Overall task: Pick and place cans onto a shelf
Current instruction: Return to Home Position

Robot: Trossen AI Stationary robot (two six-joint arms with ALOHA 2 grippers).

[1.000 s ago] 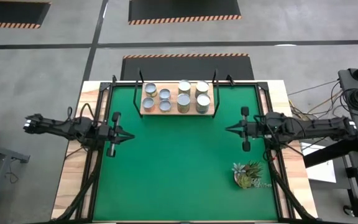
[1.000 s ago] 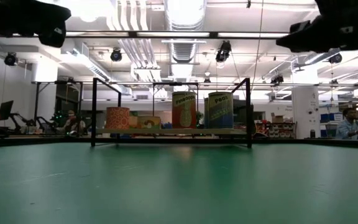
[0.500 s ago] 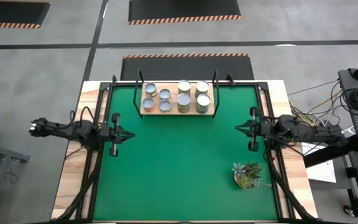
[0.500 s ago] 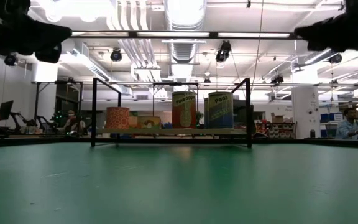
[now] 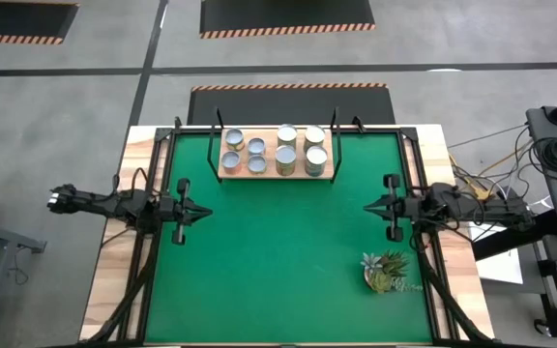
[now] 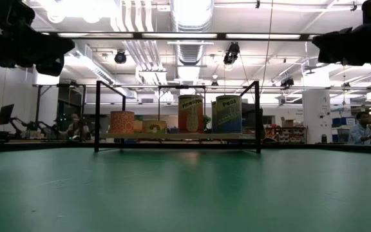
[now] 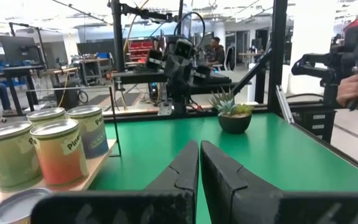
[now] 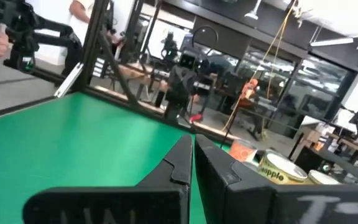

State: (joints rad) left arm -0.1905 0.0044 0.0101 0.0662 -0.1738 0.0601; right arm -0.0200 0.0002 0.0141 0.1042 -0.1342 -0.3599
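Several cans [image 5: 285, 158] with silver tops stand upright on their bottoms on the light-wood shelf [image 5: 271, 175] at the far middle of the green mat; the low view shows the cans [image 6: 189, 114] side on between the shelf's black brackets [image 6: 257, 116]. My left gripper [image 5: 205, 212] hovers shut and level over the mat's left side, pointing right, with nothing in it. My right gripper [image 5: 366, 206] hovers shut over the right side, pointing left, also with nothing in it. The shut fingers show in each wrist view: left gripper [image 7: 199, 155], right gripper [image 8: 192, 149]. Both are well clear of the cans.
A small potted plant [image 5: 385, 271] stands on the mat at the near right, close below my right arm. The green mat [image 5: 278, 251] lies bare between the two grippers. Black frame rails run along the table's left and right edges. People show in the room beyond.
Both arms have sunk lower over the mat, still shut. My right gripper has also drawn back toward the table's right edge. The cans and the shelf have kept still.
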